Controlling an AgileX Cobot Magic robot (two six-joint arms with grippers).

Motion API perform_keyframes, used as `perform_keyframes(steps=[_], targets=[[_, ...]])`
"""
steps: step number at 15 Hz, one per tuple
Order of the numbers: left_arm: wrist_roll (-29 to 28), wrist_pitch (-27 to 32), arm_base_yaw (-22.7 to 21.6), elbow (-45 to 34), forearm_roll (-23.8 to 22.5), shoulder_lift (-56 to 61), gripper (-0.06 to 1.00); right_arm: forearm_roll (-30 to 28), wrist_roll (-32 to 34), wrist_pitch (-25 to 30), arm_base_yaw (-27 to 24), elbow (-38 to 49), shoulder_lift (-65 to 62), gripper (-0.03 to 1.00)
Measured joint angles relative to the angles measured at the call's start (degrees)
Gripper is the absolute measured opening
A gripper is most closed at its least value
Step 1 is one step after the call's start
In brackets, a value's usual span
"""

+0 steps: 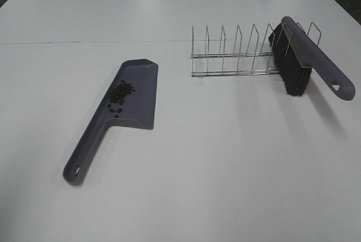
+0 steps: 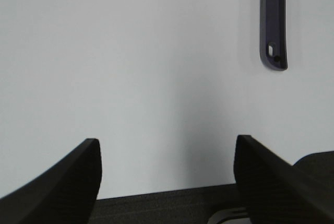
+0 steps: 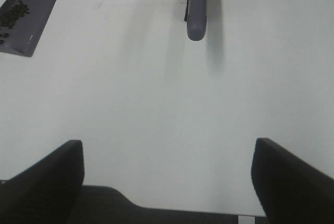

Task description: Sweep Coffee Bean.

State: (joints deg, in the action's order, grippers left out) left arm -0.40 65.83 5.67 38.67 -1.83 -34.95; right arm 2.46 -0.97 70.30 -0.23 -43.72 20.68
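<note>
The broad white tabletop (image 1: 180, 185) carries everything shown, and no loose beans can be made out on its bare surface. Toward the far right corner stands a silver wire rack (image 1: 234, 50) of upright loops, with a purple-grey brush with black bristles (image 1: 304, 58) lodged in its right end, bristles pointing down and the handle running out toward the right edge. Left of the middle lies a flat purple-grey plastic dustpan (image 1: 121, 112), its long handle angled toward the near left corner. The coffee bean (image 1: 121, 94) cluster, small dark oval beans, is gathered inside the pan near the base of the handle, a few lying slightly apart from the main heap but all within the pan.

Both hands are drawn back near the near edge, well apart from every object. The left hand (image 2: 167, 182) is seen with its two dark fingers spread and nothing between them; the right hand (image 3: 167, 182) is likewise seen parted wide and empty.

The sweeping is judged essentially complete: the beans are collected in the pan, the brush is parked in the rack, and neither tool is gripped. Whether the beans are then to be emptied elsewhere cannot be told from these views.
</note>
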Motion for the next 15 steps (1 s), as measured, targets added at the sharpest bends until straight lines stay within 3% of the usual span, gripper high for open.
perform_keyframes(steps=[4, 11, 15], targets=[[-3.04, -0.57, 0.11, -3.15, -0.23, 11.75, 0.65, 0.0, -1.55, 0.0, 0.0, 5.9, -8.82, 0.77], [-1.78, -3.5, 0.11, -8.82, 2.46, 31.51, 0.65, 0.23, -2.81, 0.11, 0.0, 14.67, -20.97, 0.77], [-0.86, -3.9, 0.11, -8.94, 4.18, 35.24, 0.65, 1.32, -4.64, -5.67, 0.0, 17.36, -20.97, 0.76]])
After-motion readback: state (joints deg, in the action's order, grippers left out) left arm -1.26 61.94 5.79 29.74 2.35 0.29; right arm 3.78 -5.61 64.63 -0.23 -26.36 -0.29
